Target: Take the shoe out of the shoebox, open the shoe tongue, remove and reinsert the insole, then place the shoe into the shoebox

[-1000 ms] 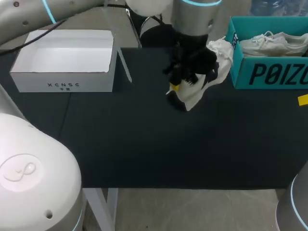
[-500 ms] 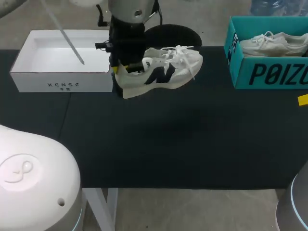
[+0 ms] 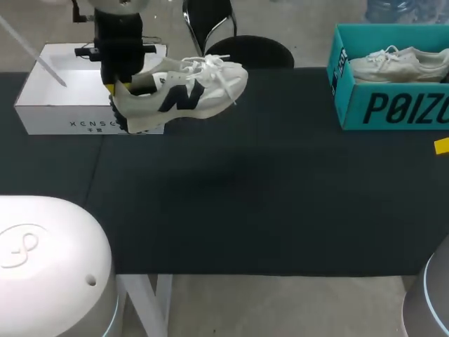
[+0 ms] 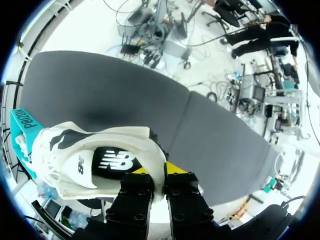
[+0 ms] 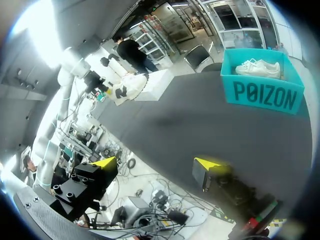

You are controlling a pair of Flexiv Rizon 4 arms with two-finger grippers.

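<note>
A white sneaker (image 3: 184, 93) with a dark side mark hangs in the air, its heel over the right end of the white shoebox (image 3: 63, 116) and its toe pointing right. My left gripper (image 3: 114, 90) is shut on the heel collar from above. The left wrist view shows the sneaker (image 4: 95, 160) ahead of the left gripper (image 4: 159, 171), its heel rim pinched between the yellow tips. The box interior (image 3: 77, 74) looks bare. My right gripper (image 5: 157, 167) is open and empty, off the table's near right side; from it the sneaker (image 5: 127, 86) shows small and far off.
A teal box (image 3: 393, 105) holding another pale sneaker (image 3: 396, 63) stands at the table's back right; it also shows as the teal box (image 5: 262, 85) in the right wrist view. A yellow tag (image 3: 441, 145) lies at the right edge. Dark table cloth (image 3: 266, 196) spreads between.
My left arm has carried the sneaker leftward from near the teal box to over the right end of the white box. The shoe turned from hanging toe-up to roughly level.
</note>
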